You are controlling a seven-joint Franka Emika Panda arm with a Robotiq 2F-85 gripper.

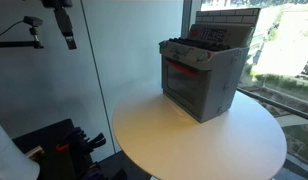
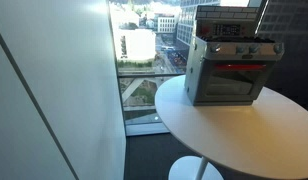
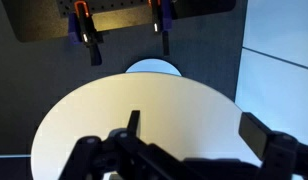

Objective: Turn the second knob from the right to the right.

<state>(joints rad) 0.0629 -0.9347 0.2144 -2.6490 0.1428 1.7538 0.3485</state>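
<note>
A grey toy oven (image 1: 202, 78) with a red door handle stands at the far side of the round white table (image 1: 194, 145); it also shows in an exterior view (image 2: 226, 68). A row of small knobs (image 2: 241, 50) runs along its front top edge, too small to tell apart. My gripper (image 3: 196, 128) is open and empty, high above the table and looking down on the bare tabletop (image 3: 144, 110). In an exterior view it hangs at the top left (image 1: 66, 28), well away from the oven. The oven is out of the wrist view.
A white wall panel (image 1: 84, 70) stands beside the table. Large windows (image 2: 144, 60) lie behind the oven. A dark stand with orange-handled clamps (image 3: 89, 40) sits on the floor beyond the table edge, also in an exterior view (image 1: 79, 140).
</note>
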